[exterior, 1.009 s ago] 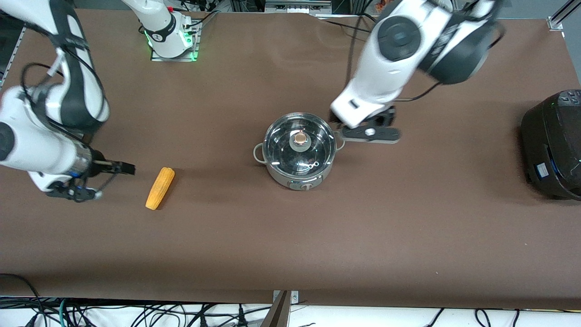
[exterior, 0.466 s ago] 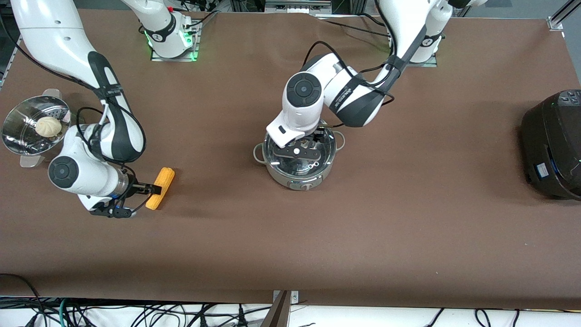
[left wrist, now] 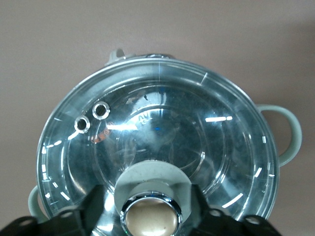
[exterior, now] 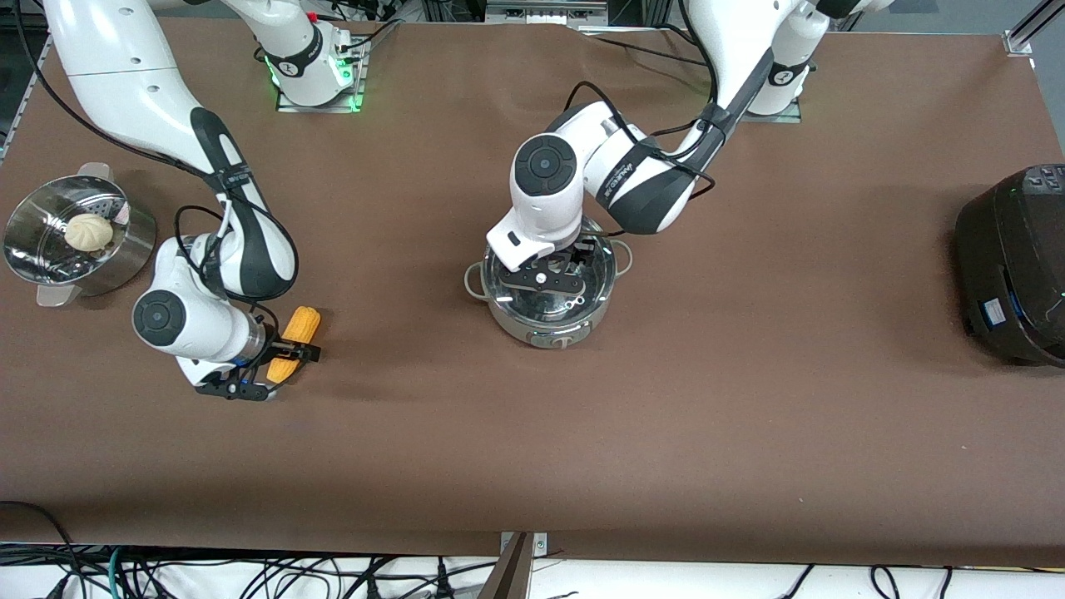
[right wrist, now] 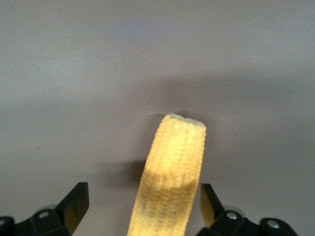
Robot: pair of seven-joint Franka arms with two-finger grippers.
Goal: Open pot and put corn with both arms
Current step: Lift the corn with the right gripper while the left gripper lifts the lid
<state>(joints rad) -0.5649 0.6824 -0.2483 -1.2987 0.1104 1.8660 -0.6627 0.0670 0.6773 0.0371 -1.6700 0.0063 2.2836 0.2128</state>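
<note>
Corn (exterior: 294, 341) is seen lying flat on the brown table (exterior: 749, 416), toward the right arm's end, with the pot (exterior: 549, 287) standing near mid-table, at about two to three o'clock from the cob. The right gripper (exterior: 291, 353) is set astride the cob, its fingers (right wrist: 74, 204) spread and standing clear on either flank in the right wrist view, so nothing is clamped yet. A slip is judged possible here: the cob is rounded and tapered, so it may roll or squirt out if the fingers close off-centre.

The glass lid (left wrist: 157, 147) is still seated on the pot. The left gripper (exterior: 556, 273) is placed over it, with the tan knob (left wrist: 150, 221) between its fingers (left wrist: 98, 204); they are still parted, not yet pressing. If the knob is caught shallowly, the lid may tilt and drop back, or the pot may be dragged.

A steamer basket (exterior: 33, 241) with a bun (exterior: 88, 230) sits at ten o'clock from the corn; a black cooker (exterior: 1011, 266) stands at the left arm's end.
</note>
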